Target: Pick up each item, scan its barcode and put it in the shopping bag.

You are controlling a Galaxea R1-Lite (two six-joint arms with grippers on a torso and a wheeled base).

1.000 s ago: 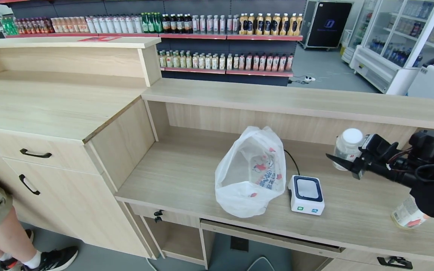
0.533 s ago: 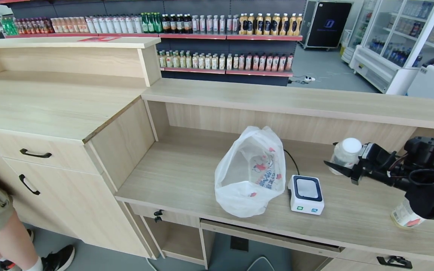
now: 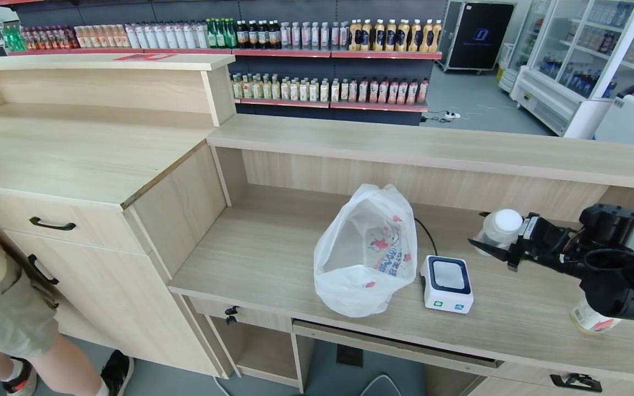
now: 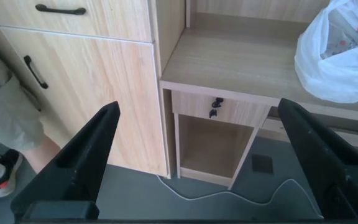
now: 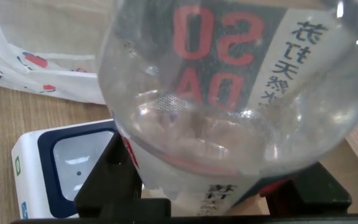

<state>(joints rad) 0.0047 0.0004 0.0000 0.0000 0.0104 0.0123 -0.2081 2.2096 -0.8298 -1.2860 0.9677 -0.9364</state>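
Clamped between the black fingers of the right gripper (image 3: 485, 237): a clear plastic bottle with a white cap (image 3: 501, 224), red and dark print on its label, held off the light wooden counter (image 3: 273, 258) with the cap tipped upward. Seen up close in the right wrist view, with a finger pressed to each side of its body. Carried to the right of the white box scanner with a dark-framed glass window (image 3: 447, 281), apart from it. Just beside the scanner on its left, a thin white plastic shopping bag with red and blue print (image 3: 366, 258), standing on the counter with its mouth open toward the front. Behind the scanner, a black cable (image 3: 426, 234) running back along the bag's side. At the counter's far right, a second clear bottle with a pale label (image 3: 592, 318), largely hidden by the right arm, standing upright. Left gripper (image 4: 191, 162) spread wide with nothing between its fingers, held high before the counter's front, over the grey floor (image 4: 185, 199) near a small drawer with a lock (image 4: 219, 109).
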